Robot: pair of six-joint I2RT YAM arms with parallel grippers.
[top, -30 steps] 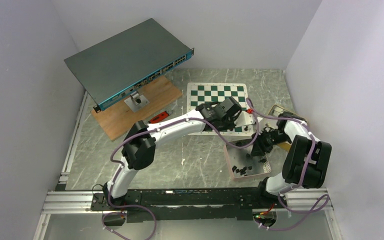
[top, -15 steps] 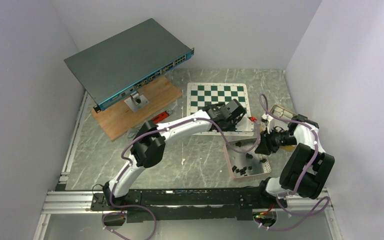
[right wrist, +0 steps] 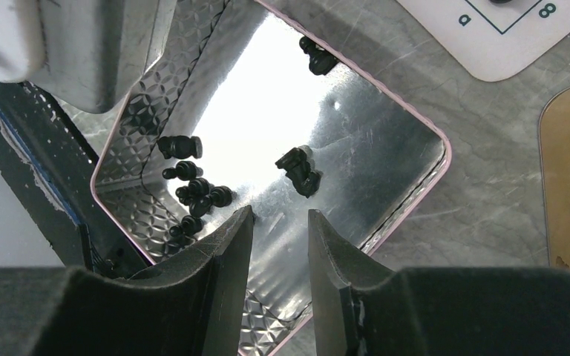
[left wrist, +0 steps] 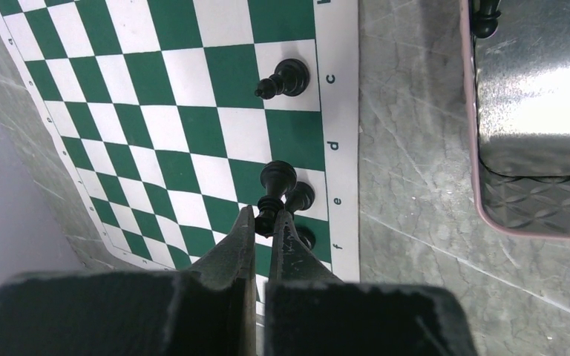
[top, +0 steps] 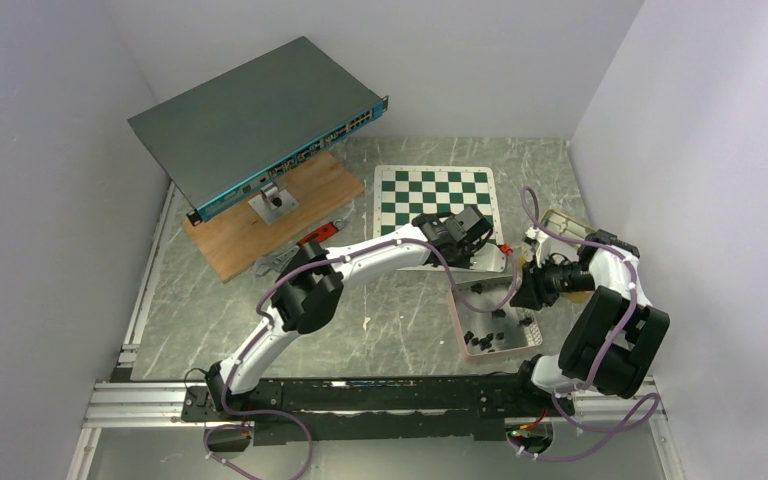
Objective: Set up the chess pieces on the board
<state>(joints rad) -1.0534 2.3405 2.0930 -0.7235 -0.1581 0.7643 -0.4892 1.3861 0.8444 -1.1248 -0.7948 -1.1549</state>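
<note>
Chess pieces [right wrist: 200, 194] lay mostly in tray [right wrist: 130, 141]; a few stood along board's [left wrist: 156, 111] 3 o'clock edge, left wrist view. Left gripper [left wrist: 267, 219] pinched a chess piece [left wrist: 277, 178] there, likely placing it. Right gripper [right wrist: 280, 219] hovered over tray, jaws spread. Next, probably: release it upright, clear of neighbour.

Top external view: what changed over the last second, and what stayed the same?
The right end effector rose slightly over the tray, edging right; it is open and empty. The left arm swung its elbow right, lowering the left end effector, shut on a chess piece, at the near edge of the board. Board, tray and loose pieces stayed put.
</note>
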